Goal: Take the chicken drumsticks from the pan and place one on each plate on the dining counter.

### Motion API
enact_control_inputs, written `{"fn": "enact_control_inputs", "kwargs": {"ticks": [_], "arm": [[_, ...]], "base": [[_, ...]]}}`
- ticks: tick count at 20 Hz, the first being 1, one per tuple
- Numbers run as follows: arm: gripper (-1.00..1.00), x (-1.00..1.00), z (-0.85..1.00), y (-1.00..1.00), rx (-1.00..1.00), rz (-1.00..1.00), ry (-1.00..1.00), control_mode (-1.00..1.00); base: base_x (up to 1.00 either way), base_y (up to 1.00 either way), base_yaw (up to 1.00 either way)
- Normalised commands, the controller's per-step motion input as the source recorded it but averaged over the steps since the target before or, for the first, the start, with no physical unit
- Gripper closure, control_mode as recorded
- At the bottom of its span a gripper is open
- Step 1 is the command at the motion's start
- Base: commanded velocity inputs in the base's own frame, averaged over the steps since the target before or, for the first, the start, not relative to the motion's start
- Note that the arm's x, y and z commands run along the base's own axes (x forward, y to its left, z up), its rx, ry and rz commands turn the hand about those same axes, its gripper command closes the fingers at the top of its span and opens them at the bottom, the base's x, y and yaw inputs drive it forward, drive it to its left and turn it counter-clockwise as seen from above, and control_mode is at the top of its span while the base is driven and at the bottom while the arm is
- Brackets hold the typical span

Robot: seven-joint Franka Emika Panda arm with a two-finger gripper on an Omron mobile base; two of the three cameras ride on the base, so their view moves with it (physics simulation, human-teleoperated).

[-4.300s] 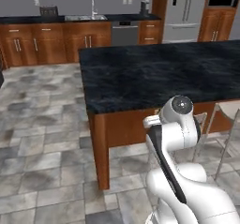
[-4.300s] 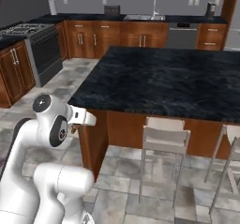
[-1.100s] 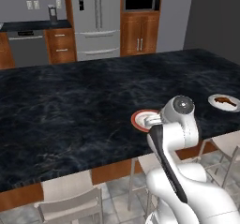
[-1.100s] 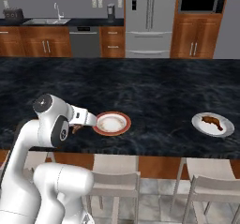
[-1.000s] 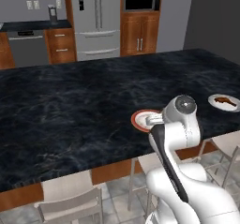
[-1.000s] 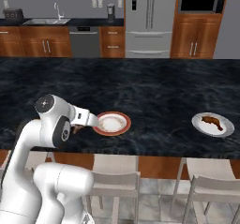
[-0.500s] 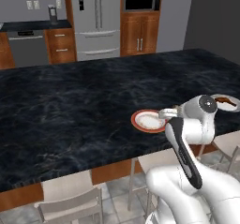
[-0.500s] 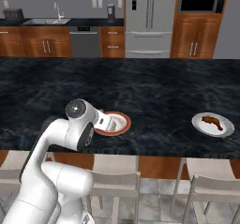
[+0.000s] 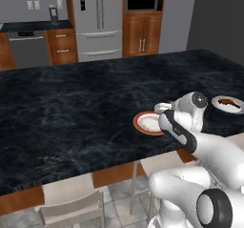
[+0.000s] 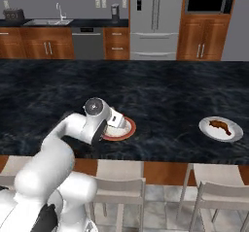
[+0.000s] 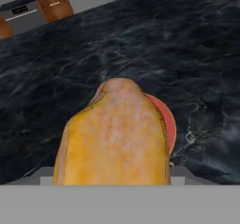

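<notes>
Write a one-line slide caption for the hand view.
Golden-tan chicken drumstick looms close to the hand camera above the orange-red-rimmed plate on the black marble dining counter.

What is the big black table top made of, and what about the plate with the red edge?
The dining counter top looks like polished black marble: dark, slightly glossy, with thin white veins running through it. Its base looks like brown wood. The red-rimmed plate looks like glazed ceramic, smooth white with an orange-red band, though plastic could look the same here.
</notes>
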Motion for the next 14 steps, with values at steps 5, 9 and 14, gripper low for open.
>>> {"fn": "enact_control_inputs", "kwargs": {"ticks": [5, 9, 14], "arm": [[1.0, 0.96, 0.0, -0.01, 0.0, 0.0, 0.03, -1.0], [1.0, 0.83, -0.08, -0.01, 0.0, 0.0, 0.06, -1.0], [1.0, 0.37, -0.66, 0.0, -0.02, 0.0, 0.09, -1.0]], "base": [[0.0, 0.0, 0.0], [0.0, 0.0, 0.0], [0.0, 0.0, 0.0]]}}
